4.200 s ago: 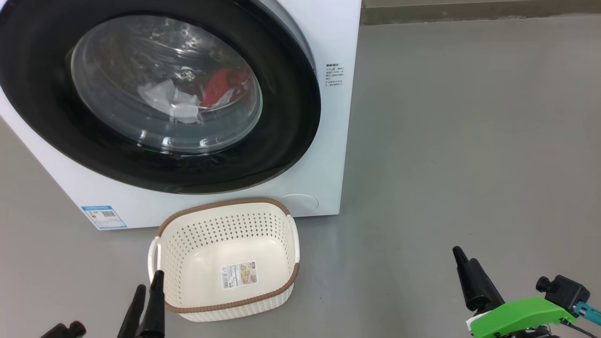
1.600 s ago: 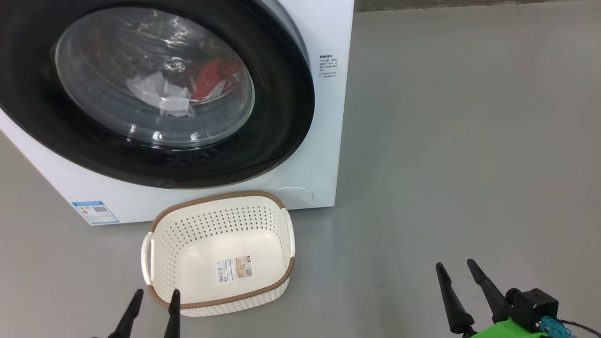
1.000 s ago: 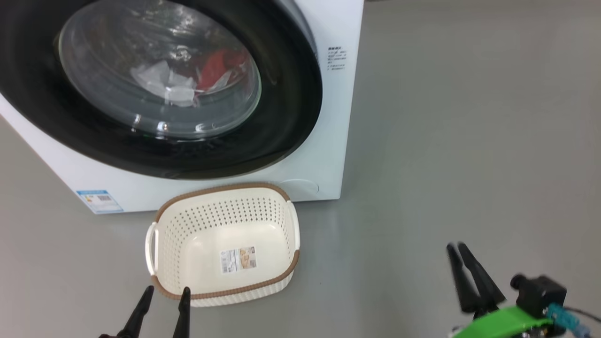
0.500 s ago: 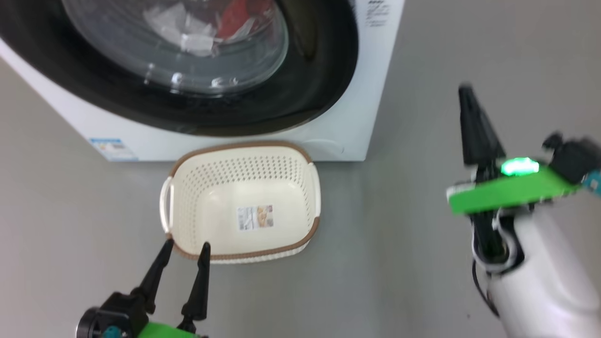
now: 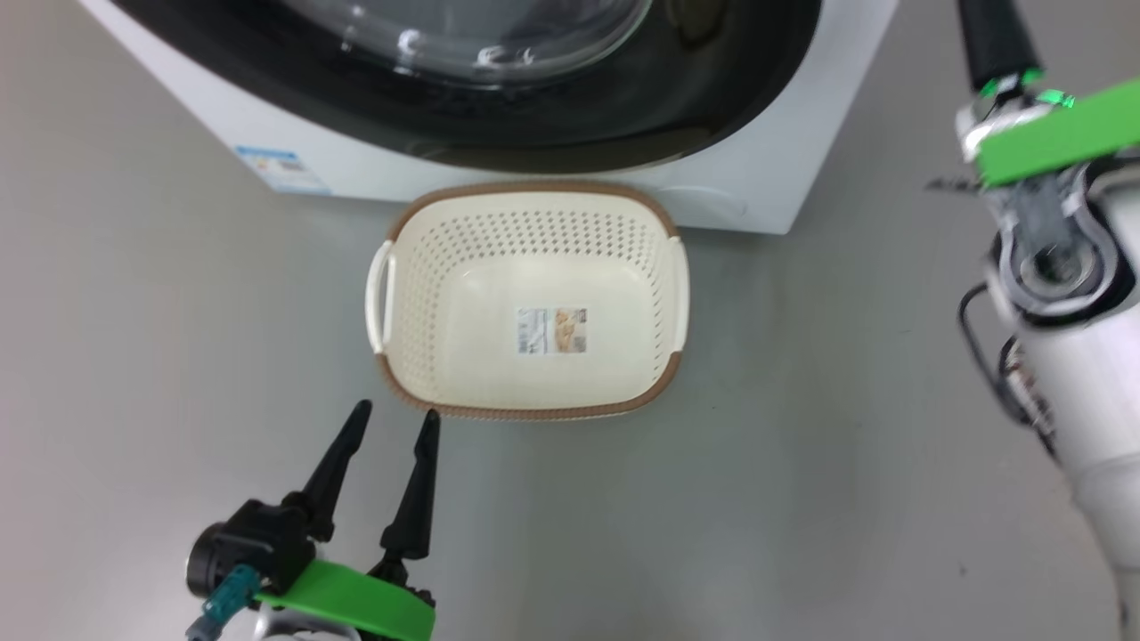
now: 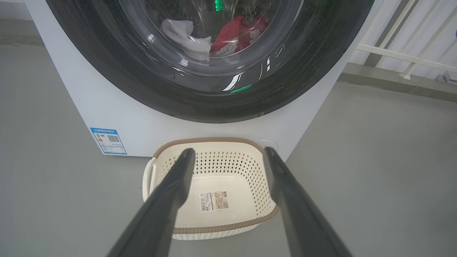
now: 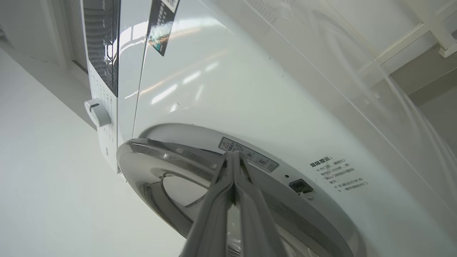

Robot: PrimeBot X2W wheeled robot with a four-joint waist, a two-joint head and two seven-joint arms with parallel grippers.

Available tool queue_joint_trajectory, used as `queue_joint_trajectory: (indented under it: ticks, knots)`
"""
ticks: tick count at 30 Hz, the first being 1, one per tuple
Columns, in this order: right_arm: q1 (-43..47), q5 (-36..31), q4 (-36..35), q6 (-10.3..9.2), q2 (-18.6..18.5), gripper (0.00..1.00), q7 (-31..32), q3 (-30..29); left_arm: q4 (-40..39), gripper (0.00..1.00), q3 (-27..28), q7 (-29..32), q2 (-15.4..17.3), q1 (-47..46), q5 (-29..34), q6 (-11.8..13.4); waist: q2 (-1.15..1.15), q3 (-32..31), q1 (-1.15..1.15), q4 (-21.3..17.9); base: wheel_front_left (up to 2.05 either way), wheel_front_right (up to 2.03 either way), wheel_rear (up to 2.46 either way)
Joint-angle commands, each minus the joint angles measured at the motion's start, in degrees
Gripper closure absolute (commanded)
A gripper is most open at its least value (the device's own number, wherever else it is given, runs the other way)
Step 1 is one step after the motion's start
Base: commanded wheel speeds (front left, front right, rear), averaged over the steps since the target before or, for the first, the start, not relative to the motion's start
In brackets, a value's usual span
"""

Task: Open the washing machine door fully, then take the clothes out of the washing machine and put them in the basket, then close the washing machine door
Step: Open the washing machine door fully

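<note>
- Head view: the basket [image 5: 463, 303] sits upright on the grey floor [image 5: 802, 445], mouth up and with nothing inside but the paper label [image 5: 552, 330] on its bottom.
- Its long axis runs left to right, parallel to the front of the washing machine [image 5: 802, 151], with one white handle at each short end. Its far long side lies just beside the machine's foot.
- The washing machine door [image 6: 210, 89] faces me and stands ajar, its edge away from the machine's front.
- Through the glass I see the clothes [image 6: 194, 44] low in the drum, the white one to the left of the red garment [image 6: 234, 34].
- My left gripper [image 5: 395, 409] is low at my lower left. Its fingers point up and forward at the basket's near left corner, spread wide with nothing between them. The tips are just short of the brown rim.
- In my left wrist view those two fingers frame the basket, with the door beyond it.
- My right arm is raised at the right of the head view. Its pale forearm [image 5: 1087, 401] climbs the edge, and the dark fingers run out past the top.
- My right gripper [image 7: 232, 155] has its fingers pressed flat together and holds nothing. The tips point at the door's outer edge beside a warning sticker [image 7: 248, 155]; I cannot tell whether they touch it.
</note>
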Motion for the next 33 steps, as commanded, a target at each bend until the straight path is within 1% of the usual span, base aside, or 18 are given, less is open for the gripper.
queue_joint_trajectory:
  ticks: [1,3,6,10,14,19,25,33]
  knots:
    - [-1.70,2.16,-1.26,0.02,0.05,1.00,1.10,0.89,-0.86,0.00,1.40,-0.70,0.80,-1.41,-0.43,-0.31,0.00,2.78,0.00,2.69,0.00,0.00,0.00]
    - [-3.59,7.13,-1.08,0.02,-1.04,1.00,4.18,0.52,-0.51,0.00,0.58,-0.70,0.79,-2.16,-0.79,-0.31,0.00,3.39,0.00,3.51,0.00,0.00,0.00]
    - [-6.10,12.38,0.36,0.02,-2.73,1.00,9.52,0.19,-0.15,0.00,-0.42,-0.70,0.80,-3.18,-1.30,-0.31,0.00,4.19,0.00,4.46,0.00,0.00,0.00]
    - [-9.10,17.30,2.77,0.02,-3.86,1.00,16.77,0.22,0.25,0.00,-1.45,-0.70,0.89,-3.97,-2.04,-0.31,0.00,5.01,0.00,5.33,0.00,0.00,0.00]
    - [-12.08,20.12,5.58,0.02,-4.43,1.00,22.51,0.25,0.77,0.00,-3.84,-0.70,1.22,-4.33,-3.13,-0.31,0.00,5.72,0.00,5.86,0.00,0.00,0.00]
    - [-15.67,20.98,9.82,0.02,-5.30,1.00,26.91,0.48,1.17,0.00,-5.84,-0.70,1.38,-5.01,-4.12,-0.31,0.00,6.37,0.00,6.78,0.00,0.00,0.00]
    - [-18.76,21.47,13.95,0.02,-4.92,1.00,31.27,1.57,1.42,0.00,-6.65,-0.70,1.60,-5.16,-4.77,-0.31,0.00,6.49,0.00,7.39,0.00,0.00,0.00]
    - [-16.78,21.24,15.40,0.02,-3.80,1.00,36.12,3.89,1.80,0.00,-6.46,-0.70,1.64,-4.03,-4.46,-0.31,0.00,3.24,0.00,6.84,0.00,0.00,0.00]
